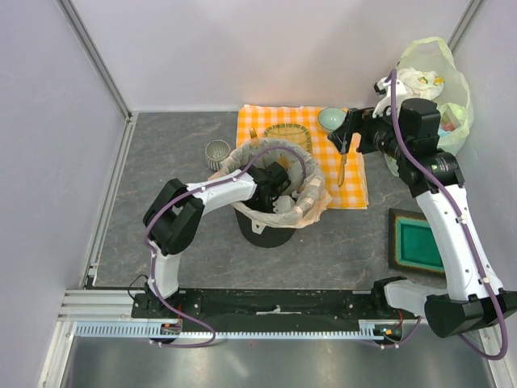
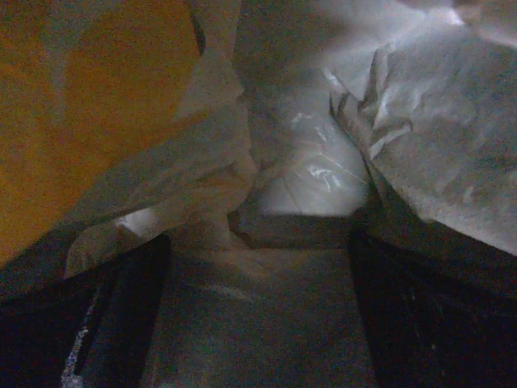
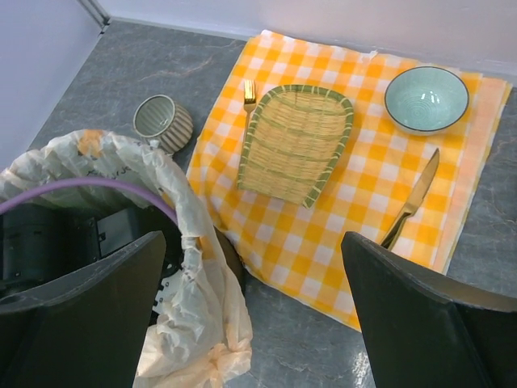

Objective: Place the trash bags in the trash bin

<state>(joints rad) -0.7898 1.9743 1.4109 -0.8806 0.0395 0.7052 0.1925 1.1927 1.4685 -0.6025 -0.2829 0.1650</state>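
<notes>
The black trash bin [image 1: 266, 230] stands mid-table, and the pale peach trash bag [image 1: 313, 202] lines it, its edge draped over the rim. My left gripper [image 1: 280, 192] is down inside the bin. In the left wrist view it [image 2: 258, 242] is open, with crinkled bag plastic [image 2: 307, 170] all round and nothing between its dark fingers [image 2: 121, 307]. My right gripper [image 1: 349, 144] hovers open and empty over the checked cloth, to the right of the bin. The right wrist view shows the bag's loose edge [image 3: 206, 339] hanging outside the bin [image 3: 229, 260].
A yellow checked cloth [image 1: 355, 190] behind the bin carries a bamboo tray [image 3: 295, 144], a fork [image 3: 250, 93], a teal bowl [image 3: 426, 99] and a knife [image 3: 412, 202]. A grey mug [image 1: 217, 153] stands left of it. A pale green bag [image 1: 440, 89] and a green tray [image 1: 416, 242] are at the right.
</notes>
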